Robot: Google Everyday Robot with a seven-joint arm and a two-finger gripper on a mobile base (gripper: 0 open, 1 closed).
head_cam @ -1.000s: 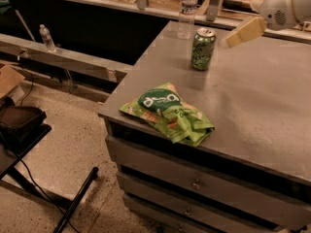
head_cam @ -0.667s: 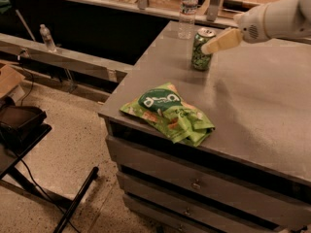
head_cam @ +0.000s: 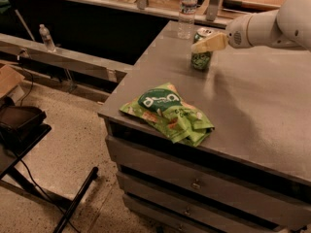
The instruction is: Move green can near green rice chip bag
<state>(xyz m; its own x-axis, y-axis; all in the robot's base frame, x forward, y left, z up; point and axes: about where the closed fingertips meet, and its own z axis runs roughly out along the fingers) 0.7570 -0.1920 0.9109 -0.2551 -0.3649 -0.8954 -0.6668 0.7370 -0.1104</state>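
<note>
single high view, looks down across table [head_cam: 252, 106] corner; jaws upper right.

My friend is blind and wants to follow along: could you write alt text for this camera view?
The pincer of a white robot arm is at the top of a green can standing on a grey counter. A green rice chip bag lies near the counter's front edge, apart from the can; a clear water bottle stands behind the can.
</note>
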